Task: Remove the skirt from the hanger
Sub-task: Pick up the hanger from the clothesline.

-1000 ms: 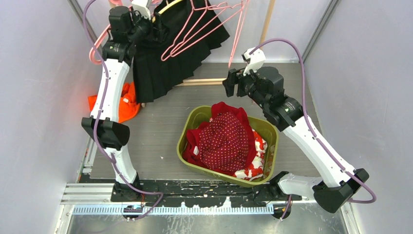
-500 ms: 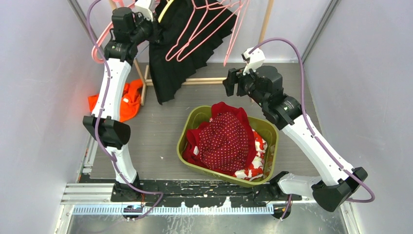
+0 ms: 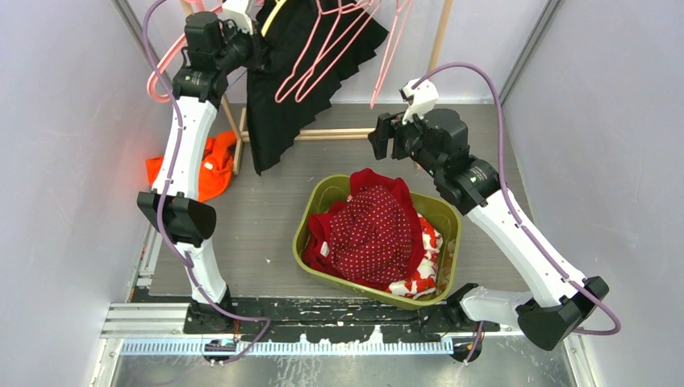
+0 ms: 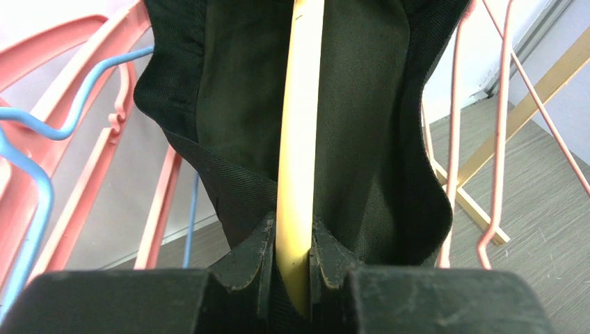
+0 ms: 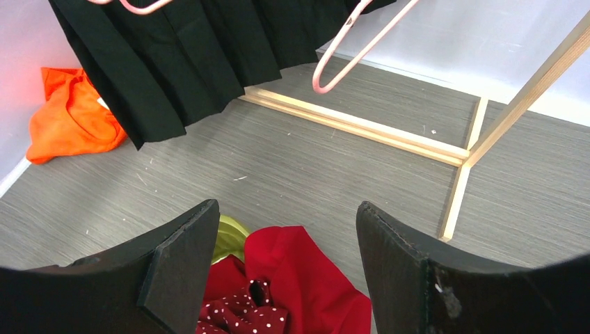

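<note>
Black skirt hangs on the yellow hanger up at the rack. Your left gripper is pinched tight on that hanger's bar, with cloth bunched on either side. Careful: pull now and the skirt may drag the hanger off the rack, or snag the pink hangers beside it. Your left arm reaches high, nearly upright. Your right gripper hovers wide open and empty, in front of the rack.

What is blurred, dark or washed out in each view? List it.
Top external: evenly lit and sharp. Left wrist: left end effector dark and soft at the bottom, yellow hanger and black skirt sharp. Right wrist: right end effector a dark silhouette, floor crisp.
</note>
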